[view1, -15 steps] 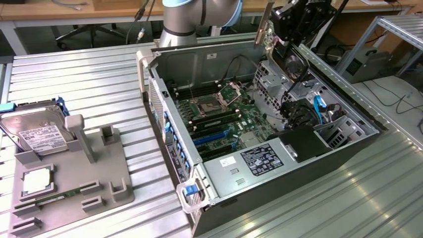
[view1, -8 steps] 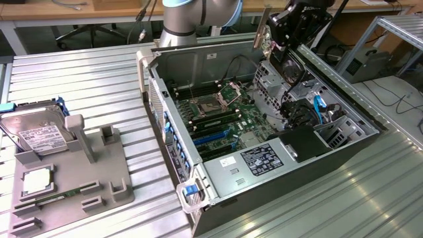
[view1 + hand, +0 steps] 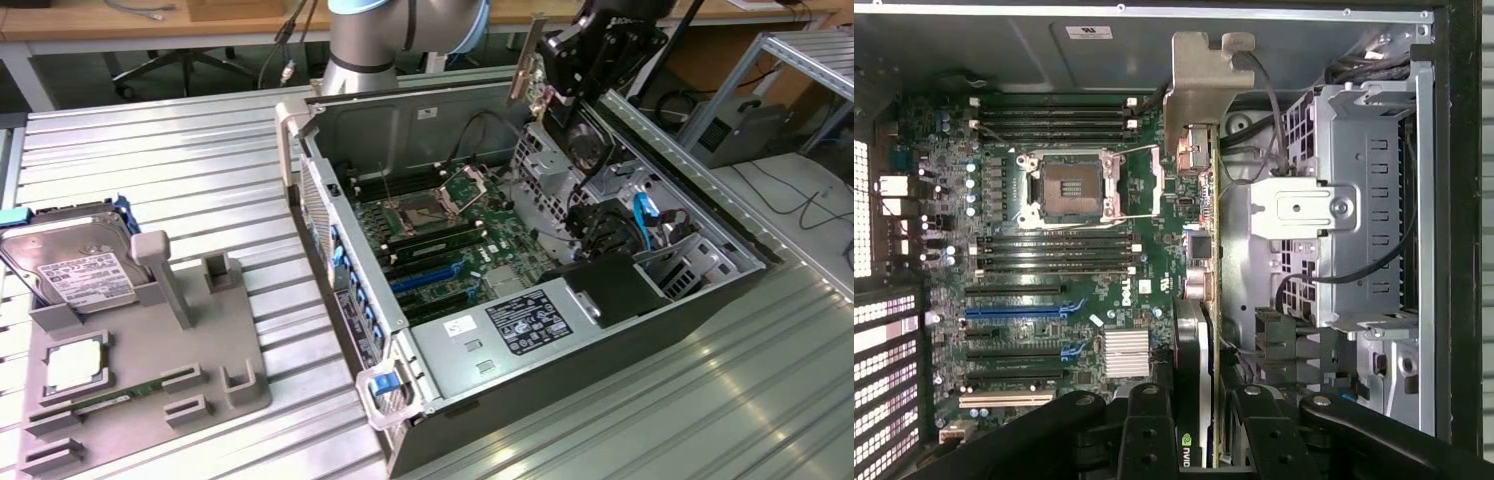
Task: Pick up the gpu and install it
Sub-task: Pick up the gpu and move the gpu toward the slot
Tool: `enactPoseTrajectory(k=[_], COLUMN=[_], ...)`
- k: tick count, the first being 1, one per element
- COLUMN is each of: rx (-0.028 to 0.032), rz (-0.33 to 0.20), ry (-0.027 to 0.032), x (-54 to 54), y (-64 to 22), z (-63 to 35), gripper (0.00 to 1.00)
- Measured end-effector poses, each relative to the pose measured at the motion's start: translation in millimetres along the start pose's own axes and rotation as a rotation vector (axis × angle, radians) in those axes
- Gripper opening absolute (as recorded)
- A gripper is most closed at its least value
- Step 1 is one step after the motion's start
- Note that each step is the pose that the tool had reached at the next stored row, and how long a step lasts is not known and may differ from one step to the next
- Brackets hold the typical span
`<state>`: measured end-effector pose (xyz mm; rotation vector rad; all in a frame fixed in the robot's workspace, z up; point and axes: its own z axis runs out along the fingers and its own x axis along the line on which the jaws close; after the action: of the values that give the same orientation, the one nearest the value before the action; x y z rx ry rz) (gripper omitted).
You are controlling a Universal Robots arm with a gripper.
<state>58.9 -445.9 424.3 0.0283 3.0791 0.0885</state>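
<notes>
currently, item by item:

- claw [image 3: 571, 62]: partly closed, clamped on the gpu. it hangs over the open case, at the far edge near the exterior view's right. in the wrist view the claw [image 3: 1199, 415] has black fingers [image 3: 1144, 425] pressed on both flat sides of the card.
- gpu [image 3: 537, 92]: held off the board, clear of the slots, long side pointing down into the case. its silver bracket [image 3: 538, 50] is uppermost in the exterior view. the wrist view shows the gpu [image 3: 1194, 340] edge-on over the board, beside the drive cage [image 3: 1354, 200], with the bracket [image 3: 1204, 85] at the end away from the fingers.
- case [image 3: 400, 95]: lying on its side, panel off, on the slatted table [image 3: 160, 150].
- motherboard [image 3: 454, 230]: bare cpu socket [image 3: 424, 212], empty ram slots flanking it, expansion slots [image 3: 1019, 312] unoccupied.
- tray [image 3: 200, 350]: grey, on the table, well apart from the case at the exterior view's left. it carries a hard drive [image 3: 80, 270], a cpu [image 3: 74, 365] and a green memory stick [image 3: 114, 395].
</notes>
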Motion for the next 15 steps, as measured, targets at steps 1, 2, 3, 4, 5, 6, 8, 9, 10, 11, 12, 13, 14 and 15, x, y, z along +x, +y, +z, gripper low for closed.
enactPoseTrajectory(k=[1,2,3,4,5,6,8,9,10,11,12,13,14,15], rx=[0.0,0.0001,0.0001,0.0001,0.0002,0.0002,0.0003,0.0002,0.0004,0.0003,-0.0001,-0.0006,-0.001,-0.0018], rz=[0.0,0.0,0.0,0.0,0.0,0.0,0.001,0.001,0.001,0.001,0.001,0.001,0.001,0.001], ry=[0.0006,0.0014,0.0024,0.004,0.0057,0.0084,0.0133,0.0141,0.0143,0.0144,0.0145,0.0146,0.0146,0.0148], x=[-0.4,-0.7,-1.0,-1.5,-2.1,-2.9,-4.3,-4.8,-5.3,-5.7,-6.5,-7.3,-7.9,-9.3], y=[0.2,0.3,0.4,0.6,0.8,1.2,1.6,1.7,1.8,1.8,1.8,1.8,1.8,1.8], z=[0.0,0.0,0.1,0.1,0.2,0.2,0.4,0.5,0.7,0.9,1.3,1.6,1.9,2.6], gripper=[0.27,0.27,0.27,0.27,0.27,0.27,0.27,0.27,0.27,0.27,0.27,0.27,0.27,0.27])
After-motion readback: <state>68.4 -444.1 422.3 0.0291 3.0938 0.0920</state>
